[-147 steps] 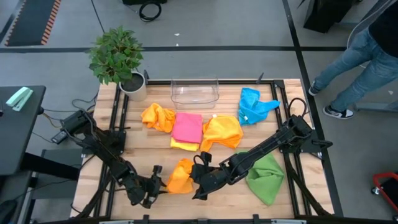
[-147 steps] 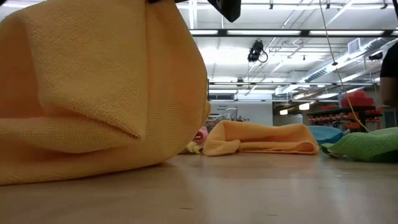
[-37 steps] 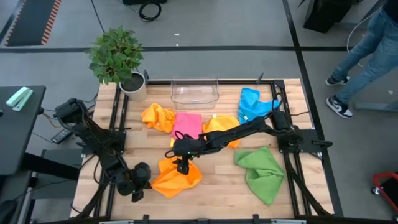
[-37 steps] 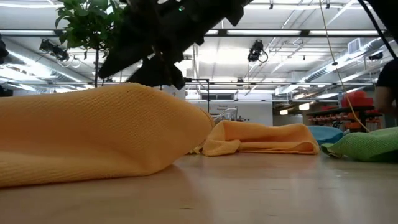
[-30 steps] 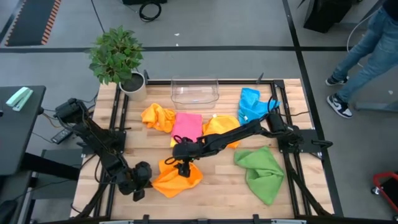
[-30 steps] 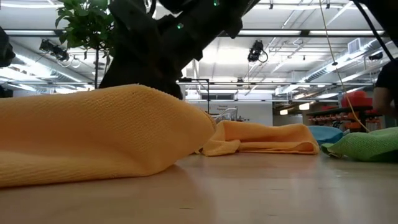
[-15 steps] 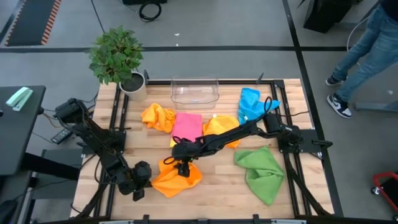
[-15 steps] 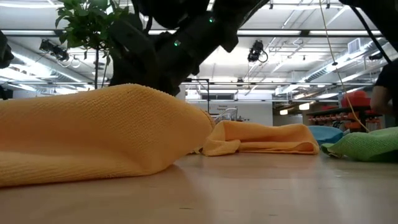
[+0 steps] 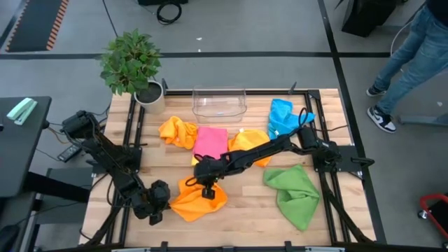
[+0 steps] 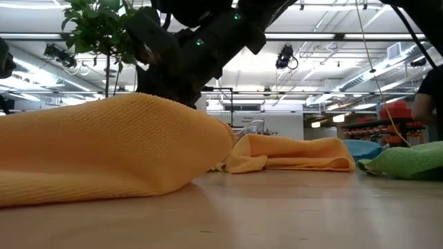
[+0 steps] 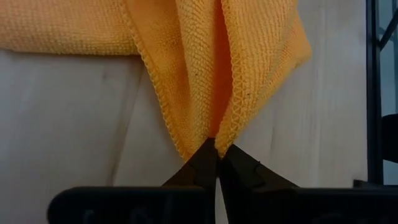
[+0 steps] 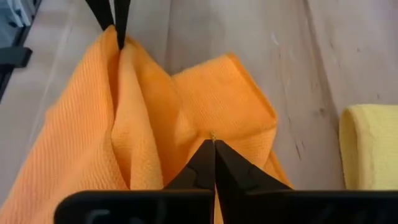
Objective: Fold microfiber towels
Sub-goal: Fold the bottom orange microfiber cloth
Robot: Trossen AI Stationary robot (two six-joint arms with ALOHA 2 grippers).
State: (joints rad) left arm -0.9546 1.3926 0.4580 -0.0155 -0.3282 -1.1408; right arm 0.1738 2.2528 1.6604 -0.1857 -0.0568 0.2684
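An orange towel (image 9: 198,199) lies crumpled at the near middle of the worktop (image 9: 245,213). The left gripper (image 11: 216,153), near left, has its jaws pinched shut on the towel's gathered edge. The right gripper (image 12: 214,144) reaches across from the right, jaws closed on a fold at the towel's far side.

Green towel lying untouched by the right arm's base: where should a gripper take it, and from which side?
Probably at a corner, from above. The green towel lies spread and fairly flat on the table, so only edges and corners give the fingers something to pinch; its near-left corner faces bare wood. Both grippers are busy, left gripper and right gripper shut on the orange towel.
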